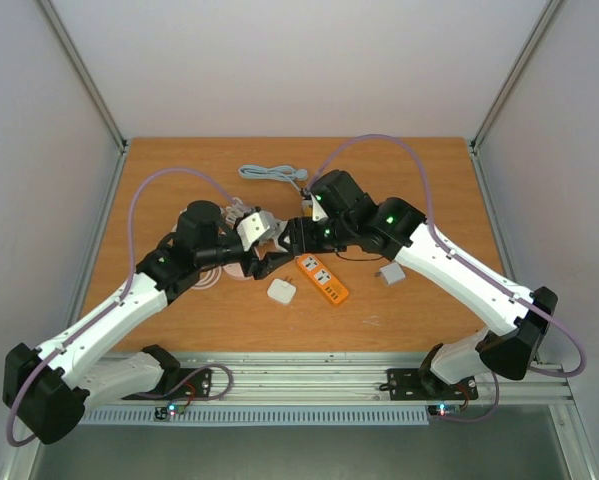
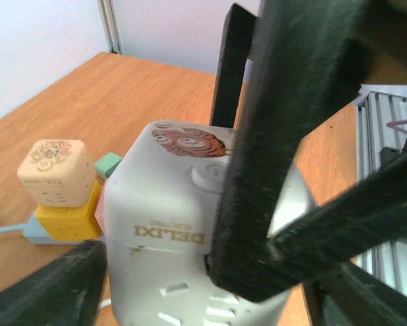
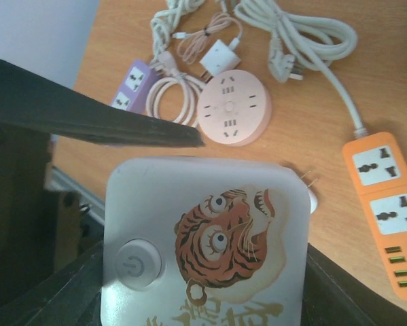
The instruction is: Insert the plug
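White cube adapter (image 3: 203,231) w/ tiger sticker is being held up mid-table, where both grippers are meeting. Right gripper (image 1: 294,238) is clamping its sides. Left gripper (image 1: 264,255) is flanking it, but its grip can't be told. Orange power strip (image 1: 323,279), near right, is lying w/ nothing plugged in, so insertion is not yet done.

We count two black-and-white robot arms: the left arm (image 1: 109,320) and the right arm (image 1: 459,272). We find one white plastic socket cube printed with an orange tiger (image 3: 210,238), one flat orange power strip (image 3: 383,204), one round pink socket disc (image 3: 234,107), one small purple socket block (image 3: 136,81), one cream cube socket (image 2: 57,170) and one yellow cube socket (image 2: 67,217). We see three small white square adapters: the middle adapter (image 1: 281,291), the right-hand adapter (image 1: 390,273) and one beside the pink socket disc.
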You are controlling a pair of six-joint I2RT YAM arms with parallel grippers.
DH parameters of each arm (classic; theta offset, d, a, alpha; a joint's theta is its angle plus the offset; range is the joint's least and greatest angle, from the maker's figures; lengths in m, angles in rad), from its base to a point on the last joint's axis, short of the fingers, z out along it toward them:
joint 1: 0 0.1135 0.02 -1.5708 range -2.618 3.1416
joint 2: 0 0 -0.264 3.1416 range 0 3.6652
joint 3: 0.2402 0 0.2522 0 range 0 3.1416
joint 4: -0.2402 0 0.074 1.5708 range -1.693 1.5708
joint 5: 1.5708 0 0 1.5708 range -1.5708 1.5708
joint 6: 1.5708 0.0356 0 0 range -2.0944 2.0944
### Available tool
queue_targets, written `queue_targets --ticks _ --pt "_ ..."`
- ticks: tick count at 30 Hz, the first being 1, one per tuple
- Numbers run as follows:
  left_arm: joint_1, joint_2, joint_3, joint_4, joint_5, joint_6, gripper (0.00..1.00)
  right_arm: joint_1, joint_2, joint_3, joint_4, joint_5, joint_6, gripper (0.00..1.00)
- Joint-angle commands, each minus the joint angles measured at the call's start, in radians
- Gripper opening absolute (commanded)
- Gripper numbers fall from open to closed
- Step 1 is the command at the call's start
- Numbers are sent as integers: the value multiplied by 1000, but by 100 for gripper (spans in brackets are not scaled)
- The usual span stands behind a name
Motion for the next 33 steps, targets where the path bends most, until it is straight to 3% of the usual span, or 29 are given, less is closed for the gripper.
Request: queue_targets --ticks 1,3,4,10,16,21,28,33 --pt "-6 -22 52 41 -26 -67 83 1 -24 7 -13 100 -36 41" --pt "-6 -40 55 34 -67 -100 98 -10 -39 9 -19 122 -71 41" --pt "-6 -55 56 33 -93 -123 99 -18 -46 9 -23 134 -91 40" --pt "-6 -134 91 -39 -311 -217 99 -106 -90 -26 -19 150 -266 39" --pt "-3 -203 111 -114 -617 -486 99 -264 -56 -62 -19 71 -342 39" --pt "0 -255 176 -248 -705 -606 99 -389 -11 -94 31 -35 -397 39" --pt "3 -259 242 -335 -690 -453 99 -479 95 -120 146 -156 -440 39" --pt "3 -241 206 -341 -687 -318 99 -480 169 -95 142 -152 -483 38"
